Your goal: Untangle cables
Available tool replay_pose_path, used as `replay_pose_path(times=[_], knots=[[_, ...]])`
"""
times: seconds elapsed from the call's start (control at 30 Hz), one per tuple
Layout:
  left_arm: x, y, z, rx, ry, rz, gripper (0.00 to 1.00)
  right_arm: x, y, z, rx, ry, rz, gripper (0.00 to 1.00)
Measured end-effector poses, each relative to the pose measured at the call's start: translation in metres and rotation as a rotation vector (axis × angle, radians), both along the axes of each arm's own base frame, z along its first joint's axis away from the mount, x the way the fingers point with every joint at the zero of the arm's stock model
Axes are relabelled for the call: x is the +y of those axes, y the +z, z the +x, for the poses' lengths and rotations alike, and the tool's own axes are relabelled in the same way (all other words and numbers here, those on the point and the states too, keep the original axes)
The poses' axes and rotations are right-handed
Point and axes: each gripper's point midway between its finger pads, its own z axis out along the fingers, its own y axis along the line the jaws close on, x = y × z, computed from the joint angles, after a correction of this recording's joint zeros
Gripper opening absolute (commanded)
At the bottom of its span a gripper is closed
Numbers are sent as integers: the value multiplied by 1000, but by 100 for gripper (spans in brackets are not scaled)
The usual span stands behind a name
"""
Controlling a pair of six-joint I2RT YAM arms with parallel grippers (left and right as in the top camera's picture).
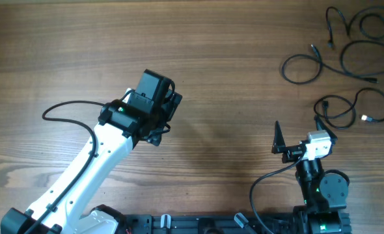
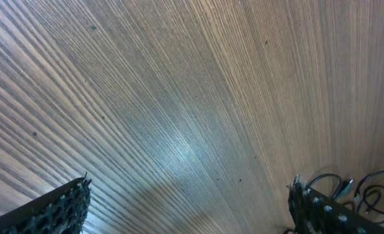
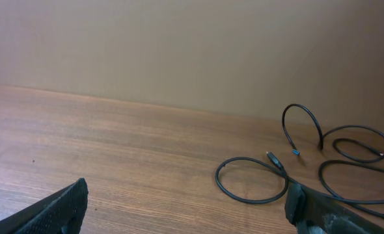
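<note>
- Both of my wrist cameras show finger pads at the bottom corners, so those are the closest things to any lens.
- My left gripper [image 2: 189, 214] has its fingers spread wide apart, with only bare wooden table [image 2: 179, 97] between them. It holds nothing.
- My right gripper [image 3: 185, 208] is spread wide too, and nothing sits between its fingers either.
- From above, my left arm [image 1: 94, 156] reaches out over the middle of the table, well apart from the cables. I think it waits there because nothing on its side needs work.
- My right arm [image 1: 315, 175] is held up near its base, with its fingers pointing roughly straight ahead. The far right corner is where all the cords are, so I think this arm is the one to use.
- In that corner lie several thin black cables. One round loop [image 1: 302, 67] lies by itself. Another cord with a whitish tip [image 1: 364, 118] curls closest to my right arm.
- More small curls [image 1: 368, 23] lie at the very corner. Most of the cords look spread out, but a few lines seem to cross, and I cannot tell if they are knotted.
- In the right wrist view, one loop [image 3: 252, 180] lies flat just ahead of my fingers, and another cord [image 3: 302, 123] arches up off the wood behind it.
- My guess is that the job is well along, with only a little sorting left.
</note>
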Motion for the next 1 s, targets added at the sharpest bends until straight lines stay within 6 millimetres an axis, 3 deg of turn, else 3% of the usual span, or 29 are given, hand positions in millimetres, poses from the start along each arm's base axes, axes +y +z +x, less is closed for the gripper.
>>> replay_pose_path(times=[0.9,1.0], knots=[[4,0,2,-10,10,19,100,0,0,0,0,0,0,100],[15,-5,-6,20,24,72,100,0,0,0,0,0,0,100]])
